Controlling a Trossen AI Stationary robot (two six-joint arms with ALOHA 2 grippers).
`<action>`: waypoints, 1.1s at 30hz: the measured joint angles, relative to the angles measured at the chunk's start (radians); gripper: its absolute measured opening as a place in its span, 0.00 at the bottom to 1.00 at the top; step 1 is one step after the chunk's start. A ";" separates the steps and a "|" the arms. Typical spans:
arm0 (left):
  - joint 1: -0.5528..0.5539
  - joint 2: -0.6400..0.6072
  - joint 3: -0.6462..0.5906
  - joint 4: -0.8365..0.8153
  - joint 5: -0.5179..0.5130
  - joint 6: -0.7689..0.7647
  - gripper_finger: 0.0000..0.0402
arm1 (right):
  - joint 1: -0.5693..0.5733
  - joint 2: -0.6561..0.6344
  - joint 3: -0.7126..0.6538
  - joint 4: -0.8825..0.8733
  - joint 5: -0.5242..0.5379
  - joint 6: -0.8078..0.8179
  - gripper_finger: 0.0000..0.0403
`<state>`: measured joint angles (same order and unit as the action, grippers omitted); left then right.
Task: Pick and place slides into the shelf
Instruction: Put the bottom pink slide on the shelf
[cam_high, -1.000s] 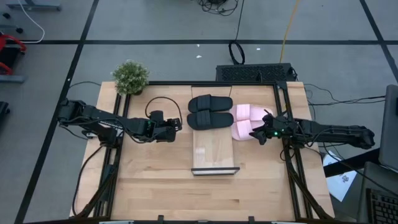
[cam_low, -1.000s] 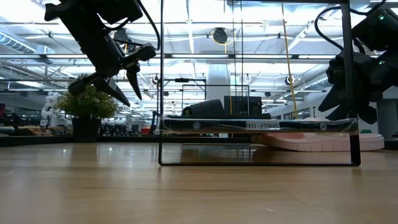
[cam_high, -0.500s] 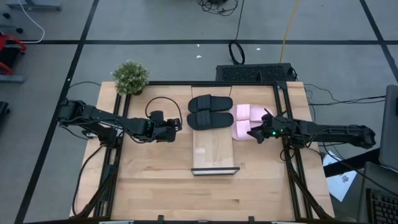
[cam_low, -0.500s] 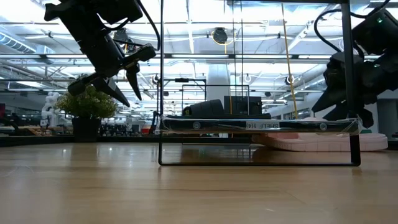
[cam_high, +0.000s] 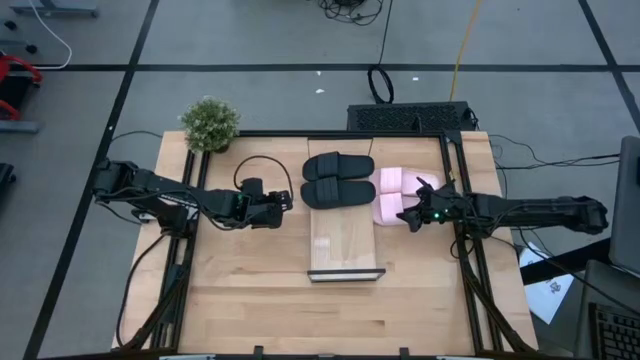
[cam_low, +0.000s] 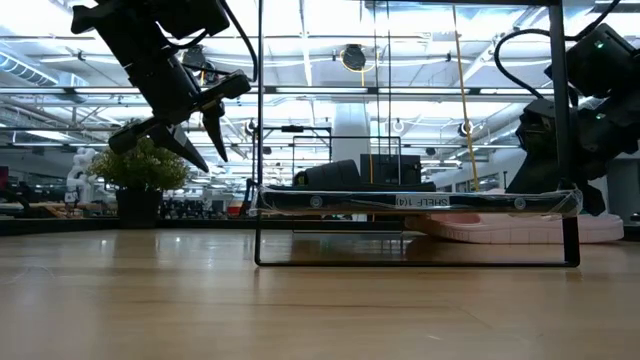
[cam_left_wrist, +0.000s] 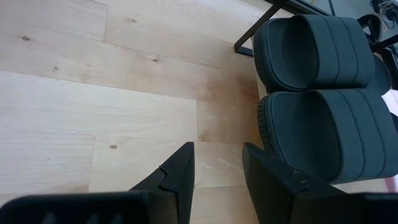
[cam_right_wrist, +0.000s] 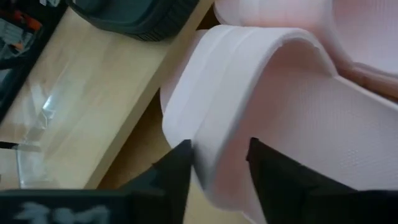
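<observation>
The shelf (cam_high: 345, 245) is a long light-wood board in the table's middle. Two black slides (cam_high: 338, 166) (cam_high: 338, 193) lie side by side on its far end. Two pink slides lie on the table right of the shelf, one farther (cam_high: 400, 179), one nearer (cam_high: 387, 209). My right gripper (cam_high: 409, 213) is open and low over the nearer pink slide, its fingers either side of the strap's side (cam_right_wrist: 217, 118). My left gripper (cam_high: 286, 204) hangs open above the table left of the shelf, the black slides (cam_left_wrist: 329, 134) ahead of it. My right gripper stands with one finger (cam_right_wrist: 177, 168) outside the nearer pink slide's strap and the other (cam_right_wrist: 270, 174) at the strap's opening, coming slanting down from the table's right. I cannot tell whether either finger touches it. The slide lies flat on the table.
A potted plant (cam_high: 210, 122) stands at the table's far left corner. Dark frame rails run along the table's left and right sides (cam_high: 470, 270). The shelf's near half and the table's near part are bare wood.
My right gripper has moved a little toward the table's left and down onto the nearer pink slide. The slides have not moved.
</observation>
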<state>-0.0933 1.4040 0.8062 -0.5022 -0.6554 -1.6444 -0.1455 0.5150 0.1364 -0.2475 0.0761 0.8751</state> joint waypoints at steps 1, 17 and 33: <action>0.000 0.000 0.000 0.000 0.000 0.000 0.32 | 0.000 0.006 -0.001 0.005 -0.001 0.000 0.31; 0.000 0.000 0.000 -0.002 0.001 0.000 0.32 | 0.001 0.013 0.000 -0.127 -0.051 0.069 0.01; 0.000 0.000 0.000 -0.003 0.004 0.021 0.32 | 0.002 0.015 0.319 -0.681 -0.029 -0.002 0.00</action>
<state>-0.0933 1.4040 0.8062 -0.5053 -0.6512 -1.6232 -0.1432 0.5301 0.4552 -0.9281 0.0473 0.8734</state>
